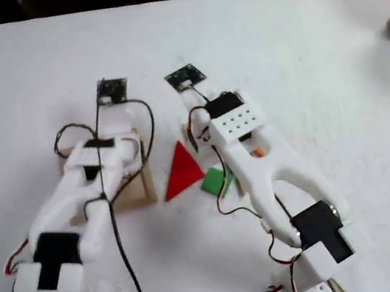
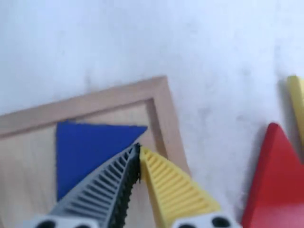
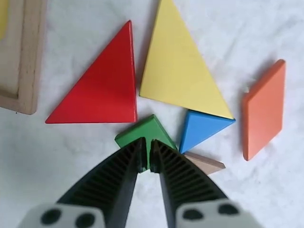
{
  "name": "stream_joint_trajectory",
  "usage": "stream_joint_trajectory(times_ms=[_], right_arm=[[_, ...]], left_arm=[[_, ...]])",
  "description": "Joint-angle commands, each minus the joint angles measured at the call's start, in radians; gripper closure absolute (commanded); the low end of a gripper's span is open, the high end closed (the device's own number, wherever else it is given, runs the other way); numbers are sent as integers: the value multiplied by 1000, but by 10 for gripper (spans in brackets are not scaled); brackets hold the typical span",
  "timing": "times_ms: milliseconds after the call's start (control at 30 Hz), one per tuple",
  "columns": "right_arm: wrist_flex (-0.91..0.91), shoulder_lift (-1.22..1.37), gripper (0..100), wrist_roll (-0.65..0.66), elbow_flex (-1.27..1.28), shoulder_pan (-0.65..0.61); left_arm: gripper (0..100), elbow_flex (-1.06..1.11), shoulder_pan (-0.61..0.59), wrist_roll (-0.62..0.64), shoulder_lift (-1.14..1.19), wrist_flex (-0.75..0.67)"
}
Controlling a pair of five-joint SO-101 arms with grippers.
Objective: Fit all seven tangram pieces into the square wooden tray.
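Table (image 1: 296, 31) middle in the high view holds the flat green square (image 1: 214, 182), just beside the red triangle (image 1: 181, 169), whose apex points at the far edge. Left wrist view: left gripper (image 2: 138, 159), jaws pressed together, hangs over the blue triangle (image 2: 85, 147) in the tray (image 2: 161, 109). Right wrist view: right gripper (image 3: 146, 154) hovers at the green square's corner.

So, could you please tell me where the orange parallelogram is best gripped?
Probably across its two long parallel edges, near the middle, coming straight down from above. The orange parallelogram lies flat on the table, touching no other piece, so only its thin sides offer a hold.
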Motion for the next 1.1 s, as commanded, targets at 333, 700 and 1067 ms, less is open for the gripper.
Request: stream_joint_trajectory(times_ms=[333,700,1067], right_arm=[[4,-54,981,14,-11,1],[2,-54,981,14,-11,1],[2,-53,981,14,-11,-1]], left_arm=[[977,-172,-228,9,64,115],[978,-172,-259,3,51,133],[978,-20,-239,0,-159,115]])
